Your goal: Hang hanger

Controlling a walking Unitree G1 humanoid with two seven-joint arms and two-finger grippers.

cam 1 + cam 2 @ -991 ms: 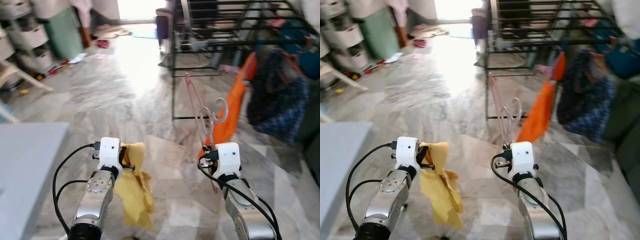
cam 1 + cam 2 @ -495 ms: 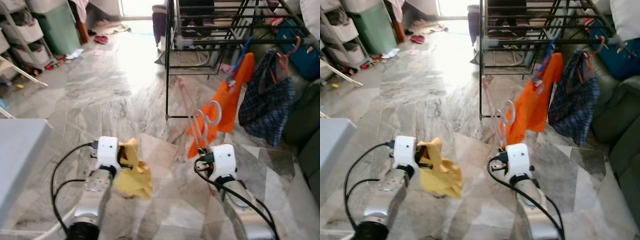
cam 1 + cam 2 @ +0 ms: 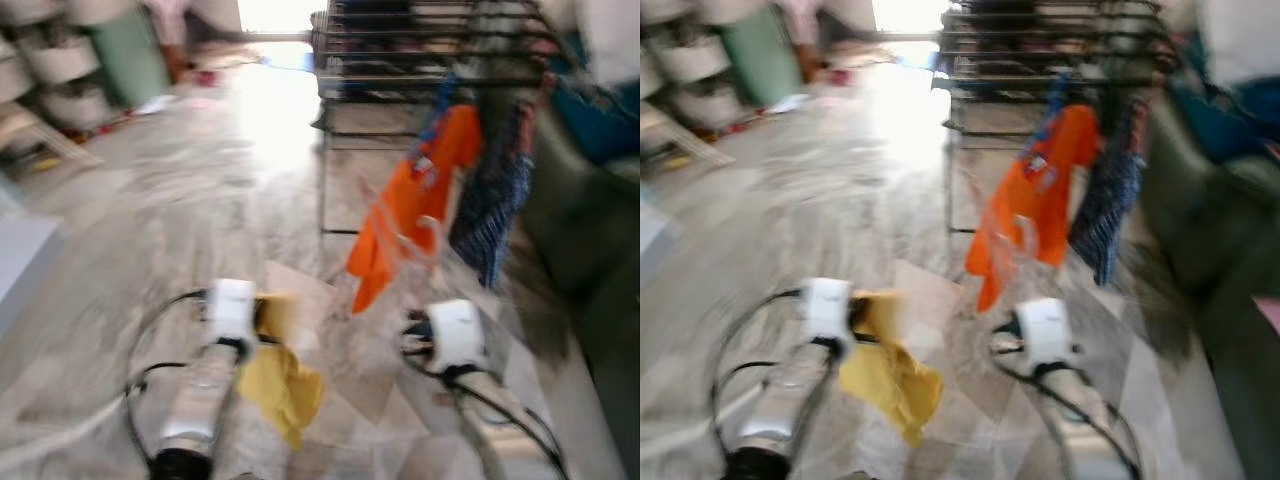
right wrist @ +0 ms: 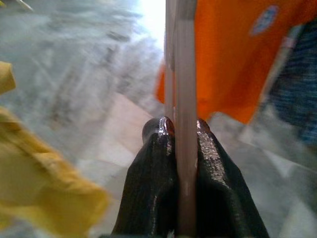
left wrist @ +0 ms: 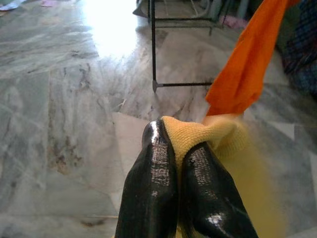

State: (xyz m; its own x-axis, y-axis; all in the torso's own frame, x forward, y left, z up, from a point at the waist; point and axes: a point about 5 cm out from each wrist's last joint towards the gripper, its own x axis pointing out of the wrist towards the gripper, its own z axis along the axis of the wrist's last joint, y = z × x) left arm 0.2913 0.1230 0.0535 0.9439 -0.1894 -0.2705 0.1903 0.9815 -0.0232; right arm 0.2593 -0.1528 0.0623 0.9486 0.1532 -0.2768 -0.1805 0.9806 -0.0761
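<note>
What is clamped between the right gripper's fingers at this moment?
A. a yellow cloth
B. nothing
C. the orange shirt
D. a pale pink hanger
D: the right wrist view shows the right gripper shut on the thin pink hanger, with the orange shirt hanging behind it.

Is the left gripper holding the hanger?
No, the left gripper is shut on a yellow cloth; the hanger is between the right gripper's fingers.

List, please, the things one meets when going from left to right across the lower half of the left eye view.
left gripper → yellow cloth → orange shirt → right gripper
</note>
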